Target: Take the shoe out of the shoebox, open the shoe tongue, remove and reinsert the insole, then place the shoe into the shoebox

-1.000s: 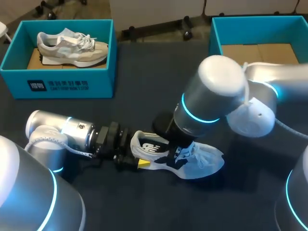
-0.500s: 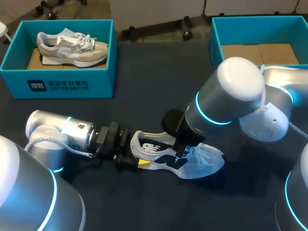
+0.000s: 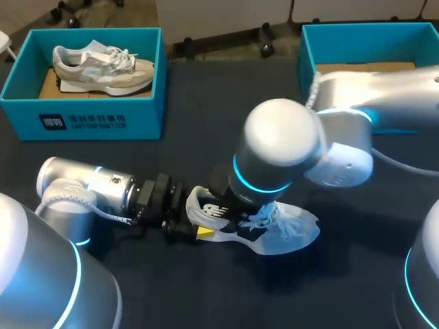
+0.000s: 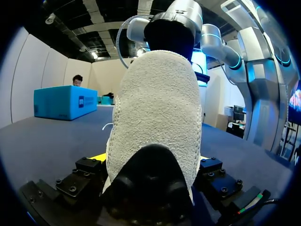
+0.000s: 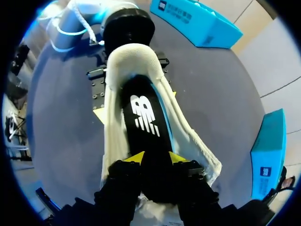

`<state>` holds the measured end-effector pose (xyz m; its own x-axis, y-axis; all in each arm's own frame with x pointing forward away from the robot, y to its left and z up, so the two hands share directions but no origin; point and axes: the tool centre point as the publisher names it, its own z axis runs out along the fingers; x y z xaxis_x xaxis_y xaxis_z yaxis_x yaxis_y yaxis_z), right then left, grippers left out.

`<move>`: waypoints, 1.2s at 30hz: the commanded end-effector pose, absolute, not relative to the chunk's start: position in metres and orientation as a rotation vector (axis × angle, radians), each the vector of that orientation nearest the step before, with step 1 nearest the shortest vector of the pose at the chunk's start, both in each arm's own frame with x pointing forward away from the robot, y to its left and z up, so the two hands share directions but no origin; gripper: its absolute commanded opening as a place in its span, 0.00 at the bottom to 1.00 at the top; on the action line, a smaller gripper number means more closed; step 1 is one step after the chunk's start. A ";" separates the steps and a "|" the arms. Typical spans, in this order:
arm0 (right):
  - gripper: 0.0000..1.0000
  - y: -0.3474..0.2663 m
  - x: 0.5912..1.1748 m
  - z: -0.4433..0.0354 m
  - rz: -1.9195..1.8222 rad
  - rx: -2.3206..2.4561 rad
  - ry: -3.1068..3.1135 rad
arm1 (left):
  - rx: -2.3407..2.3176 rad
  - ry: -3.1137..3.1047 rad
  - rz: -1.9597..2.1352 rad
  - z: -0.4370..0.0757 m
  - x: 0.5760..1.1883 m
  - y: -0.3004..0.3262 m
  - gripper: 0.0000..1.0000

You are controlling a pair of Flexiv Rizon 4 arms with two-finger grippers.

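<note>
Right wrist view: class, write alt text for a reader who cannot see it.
The right tool is part open over the black insole inside the white shoe on a dark table. Beyond it, the left tool clamps the shoe's heel.

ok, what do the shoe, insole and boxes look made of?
The shoe looks like white knit textile, matte, with a nubby looped surface. The insole: black, smooth, probably fabric-topped foam, unconfirmed. The shoeboxes: matte teal cardboard, brown board inside.
</note>
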<state>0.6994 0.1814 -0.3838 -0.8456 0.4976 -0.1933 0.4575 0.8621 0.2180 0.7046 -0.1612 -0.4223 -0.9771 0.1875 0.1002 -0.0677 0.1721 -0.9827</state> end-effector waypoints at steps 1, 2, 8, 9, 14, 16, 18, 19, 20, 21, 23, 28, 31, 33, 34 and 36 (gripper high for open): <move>0.29 0.190 0.701 -0.390 0.130 0.756 2.751 | -0.116 -2.244 1.900 -0.425 0.705 -0.162 0.00; 0.29 0.189 0.702 -0.391 0.121 0.763 2.746 | -0.116 -2.244 1.900 -0.425 0.705 -0.162 0.00; 0.35 0.178 0.707 -0.396 0.084 0.795 2.744 | -0.116 -2.244 1.900 -0.425 0.705 -0.162 0.00; 0.36 0.175 0.707 -0.398 0.088 0.801 2.745 | -0.116 -2.244 1.900 -0.425 0.705 -0.162 0.00; 0.40 0.166 0.710 -0.402 0.085 0.820 2.750 | -0.116 -2.244 1.900 -0.425 0.705 -0.162 0.00; 0.42 0.163 0.712 -0.403 0.085 0.822 2.752 | -0.116 -2.244 1.900 -0.425 0.705 -0.162 0.00; 0.45 0.161 0.713 -0.404 0.088 0.821 2.754 | -0.116 -2.244 1.900 -0.425 0.705 -0.162 0.00; 0.46 0.161 0.714 -0.404 0.087 0.819 2.754 | -0.116 -2.244 1.900 -0.425 0.705 -0.162 0.00; 0.47 0.160 0.715 -0.404 0.085 0.818 2.756 | -0.116 -2.244 1.900 -0.425 0.705 -0.162 0.00; 0.48 0.160 0.716 -0.404 0.084 0.814 2.757 | -0.116 -2.244 1.900 -0.425 0.705 -0.162 0.00; 0.53 0.160 0.716 -0.404 0.076 0.804 2.755 | -0.116 -2.244 1.900 -0.425 0.705 -0.162 0.00; 0.56 0.161 0.720 -0.414 0.048 0.789 2.819 | -0.116 -2.244 1.900 -0.425 0.705 -0.162 0.00; 0.56 0.162 0.720 -0.428 0.052 0.788 2.884 | -0.116 -2.244 1.900 -0.425 0.705 -0.162 0.00; 0.49 0.164 0.717 -0.435 0.036 0.790 2.915 | -0.116 -2.244 1.900 -0.425 0.705 -0.162 0.00; 0.49 0.165 0.715 -0.438 0.045 0.787 2.925 | -0.116 -2.244 1.900 -0.425 0.705 -0.162 0.00; 0.45 0.165 0.709 -0.443 0.052 0.791 2.942 | -0.116 -2.244 1.900 -0.425 0.705 -0.162 0.00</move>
